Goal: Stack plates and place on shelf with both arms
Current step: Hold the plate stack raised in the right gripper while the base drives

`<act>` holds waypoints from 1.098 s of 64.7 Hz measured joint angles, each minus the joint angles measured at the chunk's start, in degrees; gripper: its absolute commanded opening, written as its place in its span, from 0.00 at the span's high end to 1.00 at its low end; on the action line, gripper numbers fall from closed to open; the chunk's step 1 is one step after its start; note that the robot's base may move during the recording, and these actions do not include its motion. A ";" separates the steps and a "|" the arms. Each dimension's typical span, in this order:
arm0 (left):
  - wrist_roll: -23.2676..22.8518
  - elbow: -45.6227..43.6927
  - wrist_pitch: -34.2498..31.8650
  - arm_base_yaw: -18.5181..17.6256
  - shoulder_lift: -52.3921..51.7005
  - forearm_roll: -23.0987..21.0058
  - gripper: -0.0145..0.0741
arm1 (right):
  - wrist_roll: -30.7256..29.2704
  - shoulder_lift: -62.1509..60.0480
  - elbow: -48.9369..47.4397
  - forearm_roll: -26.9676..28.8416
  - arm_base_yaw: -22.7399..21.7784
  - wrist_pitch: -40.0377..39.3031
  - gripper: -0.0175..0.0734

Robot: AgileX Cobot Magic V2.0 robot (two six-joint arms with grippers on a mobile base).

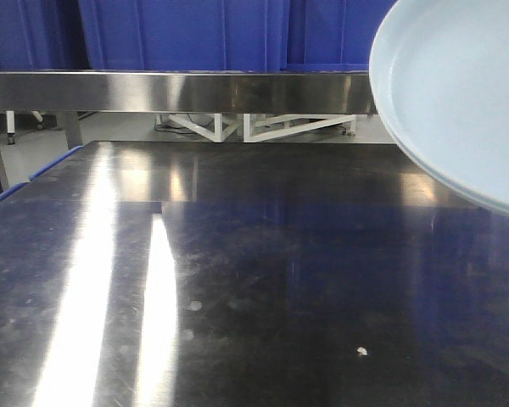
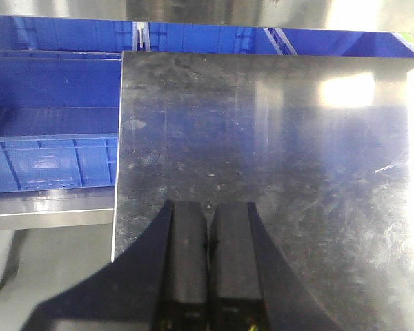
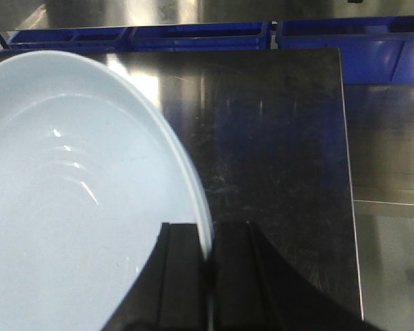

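Glossy pale-blue plate (image 3: pixel 76 207) hangs tilted above the steel surface (image 3: pixel 276 172), its thin rim pinched in the right tool (image 3: pixel 208 238). It looks stiff, slick, breakable and lopsided on 1 edge grip; the opposite rim wants support. Left tool (image 2: pixel 208 207), jaws together, holds nothing.

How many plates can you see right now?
1. The plate is pinched by its rim in the right gripper, raised above the table on the right. A second could be stacked beneath it; the views cannot settle that.
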 measured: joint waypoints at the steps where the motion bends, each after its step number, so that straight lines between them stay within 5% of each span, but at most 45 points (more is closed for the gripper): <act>1: 0.00 0.00 0.00 0.00 0.00 0.00 0.74 | 0.00 0.00 0.00 0.00 0.00 0.00 0.75; 71: 0.00 0.00 0.00 0.00 0.00 0.00 0.74 | 0.00 0.00 0.00 0.00 0.00 0.00 0.75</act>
